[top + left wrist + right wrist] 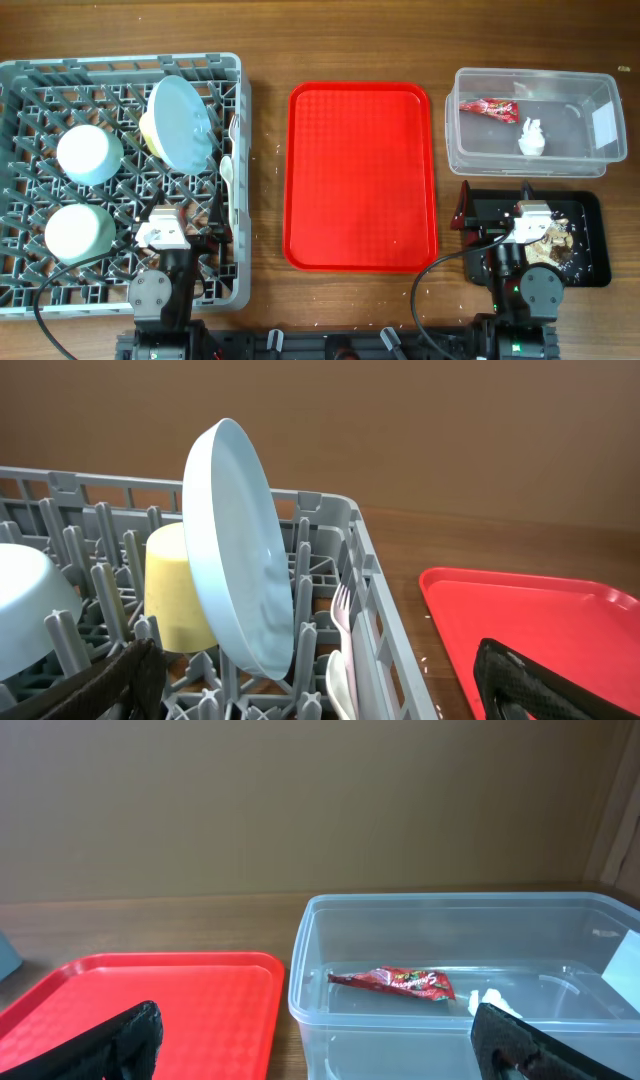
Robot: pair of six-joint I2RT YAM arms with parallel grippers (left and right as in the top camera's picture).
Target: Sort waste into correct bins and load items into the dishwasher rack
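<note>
The grey dishwasher rack holds two pale bowls, the upright pale blue plate, the yellow-green cup behind it, and the white fork and spoon at its right wall. The clear tub holds the red wrapper and paper wad. Brown scraps lie in the black tray. My left gripper is open and empty over the rack's near right corner. My right gripper is open and empty over the black tray.
The red serving tray lies bare between the rack and the bins. Brown wooden table shows in the gaps. A few crumbs lie on the table near the tray's front corners.
</note>
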